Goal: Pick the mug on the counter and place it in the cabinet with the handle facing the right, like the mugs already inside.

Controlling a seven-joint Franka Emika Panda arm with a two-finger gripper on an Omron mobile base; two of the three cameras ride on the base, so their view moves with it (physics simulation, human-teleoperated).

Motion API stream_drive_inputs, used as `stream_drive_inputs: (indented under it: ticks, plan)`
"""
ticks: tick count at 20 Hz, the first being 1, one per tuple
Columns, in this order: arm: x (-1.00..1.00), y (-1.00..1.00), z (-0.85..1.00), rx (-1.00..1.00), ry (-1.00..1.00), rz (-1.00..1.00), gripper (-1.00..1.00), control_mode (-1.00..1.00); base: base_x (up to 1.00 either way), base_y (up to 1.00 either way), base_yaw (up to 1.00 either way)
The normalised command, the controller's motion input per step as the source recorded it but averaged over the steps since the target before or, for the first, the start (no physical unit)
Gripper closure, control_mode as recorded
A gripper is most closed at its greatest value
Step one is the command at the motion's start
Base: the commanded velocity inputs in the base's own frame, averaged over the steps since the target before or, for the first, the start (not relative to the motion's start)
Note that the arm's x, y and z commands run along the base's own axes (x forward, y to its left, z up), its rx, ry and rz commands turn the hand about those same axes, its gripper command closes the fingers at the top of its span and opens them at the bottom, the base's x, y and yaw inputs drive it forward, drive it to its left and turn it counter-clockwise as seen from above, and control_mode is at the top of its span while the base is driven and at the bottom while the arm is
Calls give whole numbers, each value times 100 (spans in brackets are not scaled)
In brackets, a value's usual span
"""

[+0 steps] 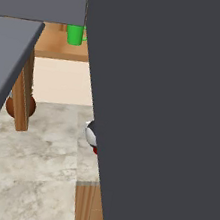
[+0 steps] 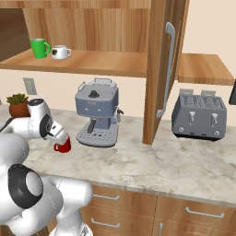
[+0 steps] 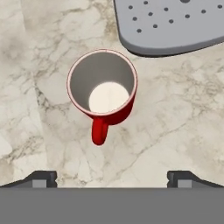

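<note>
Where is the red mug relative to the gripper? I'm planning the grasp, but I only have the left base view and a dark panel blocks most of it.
Observer: In the hand view the mug stands upright on the counter, clear of the open gripper, with its handle towards the fingertips.
Operator: Anything close beside it?
Observer: The coffee machine. Its drip tray lies just beyond the mug, not touching it.
Operator: And the cabinet?
Observer: A white mug sits beside the green mug on the shelf, with bare shelf to their right.
</note>
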Motion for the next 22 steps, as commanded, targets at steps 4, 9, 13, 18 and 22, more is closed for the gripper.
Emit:
stream_drive_inputs:
  ticks: [4,9,13,18,22]
  plan:
    - [13,3,-18,0,3,-5,-100,-100,0,0,0]
    - [12,8,-19,0,2,-5,-100,-100,0,0,0]
    - [8,3,-14,0,1,-4,-100,-100,0,0,0]
    - [10,0,-13,0,1,-3,-100,-100,0,0,0]
    - [12,0,-14,0,1,-4,-100,-100,0,0,0]
